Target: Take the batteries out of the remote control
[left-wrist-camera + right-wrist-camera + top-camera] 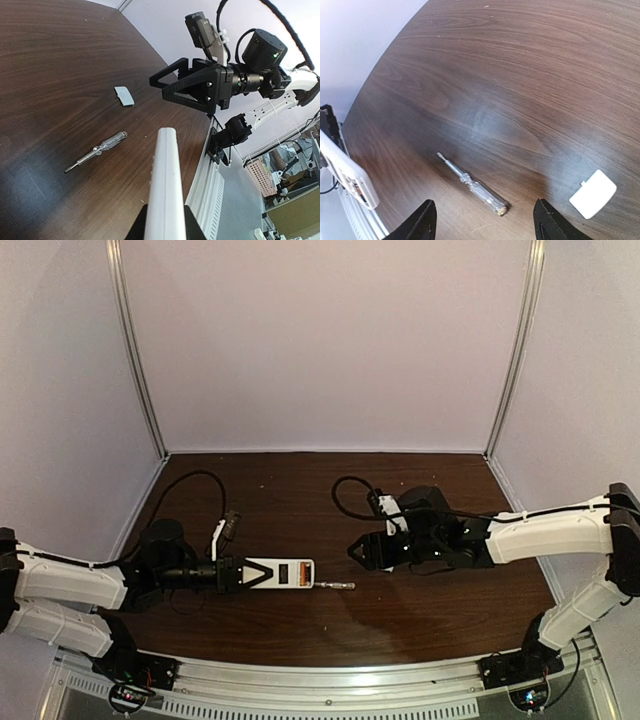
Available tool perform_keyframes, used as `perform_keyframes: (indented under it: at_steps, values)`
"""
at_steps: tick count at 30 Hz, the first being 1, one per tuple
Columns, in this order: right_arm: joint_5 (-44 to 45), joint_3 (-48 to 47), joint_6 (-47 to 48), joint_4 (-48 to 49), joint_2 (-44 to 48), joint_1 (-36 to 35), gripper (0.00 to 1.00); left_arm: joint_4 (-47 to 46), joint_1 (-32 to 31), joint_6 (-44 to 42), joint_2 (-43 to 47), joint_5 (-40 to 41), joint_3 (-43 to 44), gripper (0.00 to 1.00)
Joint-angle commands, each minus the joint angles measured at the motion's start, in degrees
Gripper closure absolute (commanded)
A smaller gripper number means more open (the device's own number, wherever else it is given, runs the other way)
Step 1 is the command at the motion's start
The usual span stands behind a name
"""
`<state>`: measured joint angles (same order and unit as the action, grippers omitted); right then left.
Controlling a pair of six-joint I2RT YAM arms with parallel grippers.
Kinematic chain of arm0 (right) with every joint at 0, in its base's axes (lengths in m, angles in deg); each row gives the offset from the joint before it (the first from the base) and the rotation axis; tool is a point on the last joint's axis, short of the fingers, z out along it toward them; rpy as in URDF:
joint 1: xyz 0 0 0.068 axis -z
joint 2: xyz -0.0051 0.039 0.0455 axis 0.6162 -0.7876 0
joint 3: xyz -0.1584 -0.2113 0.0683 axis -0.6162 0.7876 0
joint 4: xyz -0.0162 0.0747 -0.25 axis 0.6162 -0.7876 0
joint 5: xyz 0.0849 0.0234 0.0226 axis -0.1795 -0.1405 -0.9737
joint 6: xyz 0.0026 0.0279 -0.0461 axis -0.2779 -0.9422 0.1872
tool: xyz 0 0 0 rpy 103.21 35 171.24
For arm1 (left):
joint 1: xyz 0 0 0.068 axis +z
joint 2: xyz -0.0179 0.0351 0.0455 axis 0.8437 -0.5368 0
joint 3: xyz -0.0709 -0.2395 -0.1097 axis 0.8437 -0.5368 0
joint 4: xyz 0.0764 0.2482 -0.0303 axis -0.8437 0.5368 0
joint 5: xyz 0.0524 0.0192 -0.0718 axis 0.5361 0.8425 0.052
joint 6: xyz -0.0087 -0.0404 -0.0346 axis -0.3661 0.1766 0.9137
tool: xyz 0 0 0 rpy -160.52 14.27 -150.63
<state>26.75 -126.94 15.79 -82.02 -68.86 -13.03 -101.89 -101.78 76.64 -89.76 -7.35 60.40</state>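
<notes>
- Over the counter [300,500], my left pincer [250,574] is clamped shut on the remote control [285,573]; a weak grip could let it twist.
- My right pincer [485,227] is wide open and empty; a clumsy reach could knock the remote.
- The screwdriver [472,186] below could roll if bumped.

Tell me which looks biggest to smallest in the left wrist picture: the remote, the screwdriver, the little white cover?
1. remote control, though it sits right at the camera, which makes it look extra big
2. screwdriver
3. white cover
</notes>
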Motion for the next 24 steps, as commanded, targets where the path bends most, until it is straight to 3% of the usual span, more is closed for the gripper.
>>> perform_keyframes:
  at_steps: [1, 14, 24]
  values:
    - [-5.66, 0.11, 2.65, 3.42, 1.01, -1.22, 0.32, -6.84, 0.04, 1.01, -2.38, -4.21, -0.44, 1.0]
    - [-21.38, 5.68, 0.77, 16.9, 5.49, -2.44, 0.3, -11.3, 0.04, 2.29, -5.86, -9.19, -0.09, 1.0]
    - [-11.5, 3.67, 2.35, 7.93, 3.9, -3.85, 0.28, -8.72, 0.09, 3.31, -5.47, -6.8, -0.22, 1.0]
